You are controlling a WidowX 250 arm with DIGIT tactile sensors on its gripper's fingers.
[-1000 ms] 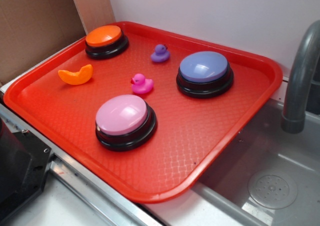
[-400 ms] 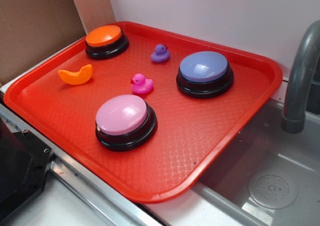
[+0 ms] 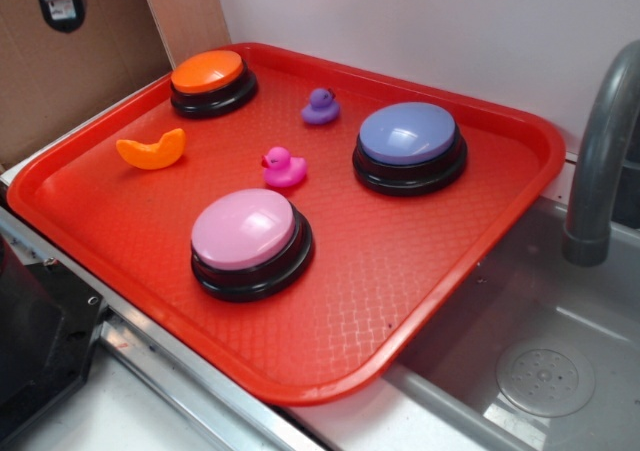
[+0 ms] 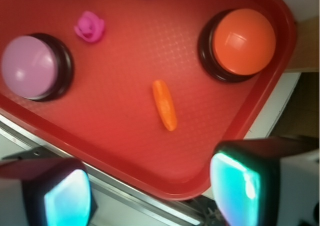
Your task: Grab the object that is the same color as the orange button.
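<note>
So far nothing of the task is done: the orange crescent toy (image 3: 152, 150) lies untouched on the red tray (image 3: 330, 321), near its left edge, in front of the orange button (image 3: 210, 76) and well apart from it. The gripper (image 4: 150, 191) hangs high above that corner of the tray. In the exterior view only a small part of it shows at the top left, and in the wrist view its two fingers (image 4: 65, 196) stand spread wide, with nothing between them. The crescent sits a little ahead of the gap between the fingers and its long side runs roughly away from the camera, slightly slanted. I judge that the whole approach is left: to come down over the toy, to bring the fingers to both sides of its narrow body, to close, and to lift.

Around it there is room. The pink duck (image 3: 283, 167) stands near the middle of the tray, to the right of the crescent and apart from it. The pink button (image 3: 250, 241) is nearer to the front edge. The purple duck (image 3: 320, 106) and the blue-purple button (image 3: 410, 146) are further to the right. A grey faucet (image 3: 600, 161) rises over the sink (image 3: 540, 371) at the right side, away from the path. The only near obstacle seems to be the raised rim of the tray beside the toy, which one finger could touch on the way down.
</note>
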